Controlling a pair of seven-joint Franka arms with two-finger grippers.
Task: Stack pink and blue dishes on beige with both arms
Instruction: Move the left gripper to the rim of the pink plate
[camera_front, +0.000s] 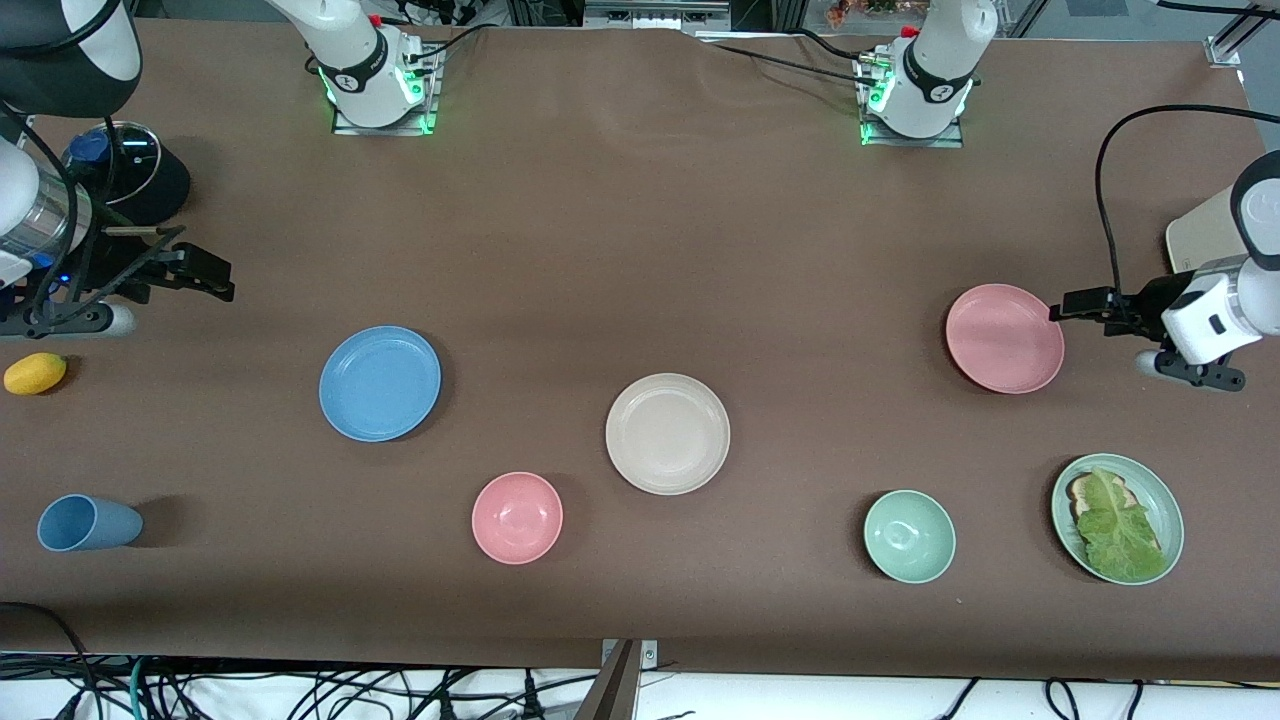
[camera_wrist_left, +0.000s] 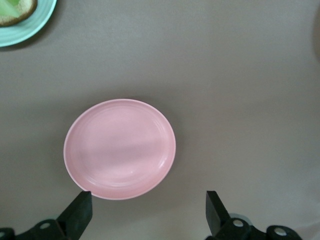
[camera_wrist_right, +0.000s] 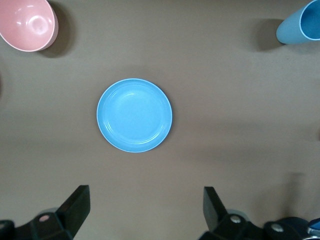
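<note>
The beige plate (camera_front: 667, 433) lies flat near the middle of the table (camera_front: 640, 230), empty, nearest the front camera of the three task plates. The blue plate (camera_front: 380, 383) lies slightly farther from the camera, toward the right arm's end. The pink plate (camera_front: 1005, 338) lies farther still, toward the left arm's end. All three are well apart; nothing is stacked yet.

Handling, as judged: the plates look rigid, light and glossy, so they may slip. Each is shallow with a low rim. That rim is the only practical hold: one finger inside, one outside. A flat plate may tip when lifted from one edge.

The left tool (camera_front: 1085, 303) hovers just beside the pink plate's rim, fingers spread and empty. The right tool (camera_front: 195, 272) hangs over the table at the right arm's end, apart from the blue plate, also released and empty.
</note>
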